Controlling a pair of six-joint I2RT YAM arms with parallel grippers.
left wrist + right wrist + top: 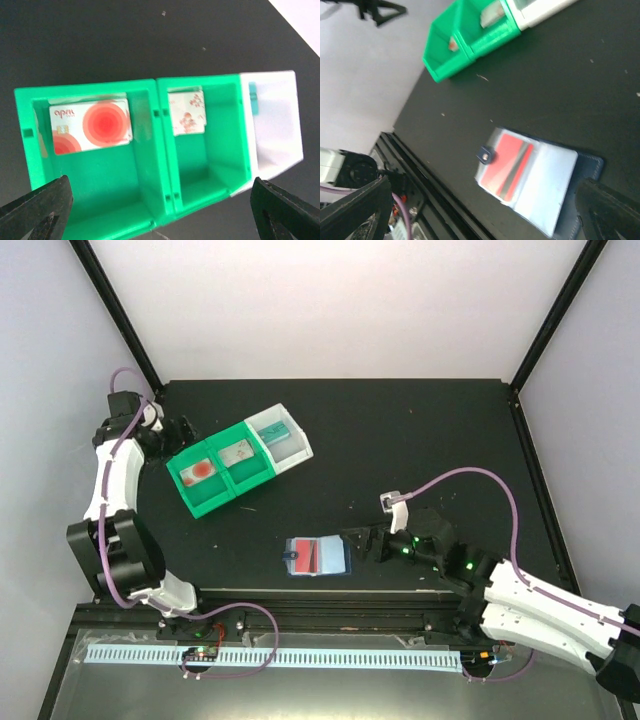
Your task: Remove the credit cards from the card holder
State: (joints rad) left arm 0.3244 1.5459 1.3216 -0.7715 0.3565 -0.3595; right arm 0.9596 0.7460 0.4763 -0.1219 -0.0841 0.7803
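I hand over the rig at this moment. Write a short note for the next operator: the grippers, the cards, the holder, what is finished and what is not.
Left gripper: open, empty, over the green tray.
Right gripper: open, empty, over the card holder, not gripping it.
Cards: the card with red-orange circles is in the tray's end compartment, the floral card in the middle one, a teal card in the white one.
Done: three cards out.
Left: the red card is inside the holder, so pull it out. Whether more cards hide behind it cannot be seen.

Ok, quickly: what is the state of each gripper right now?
Left gripper: open, holding nothing.
Right gripper: open, holding nothing.
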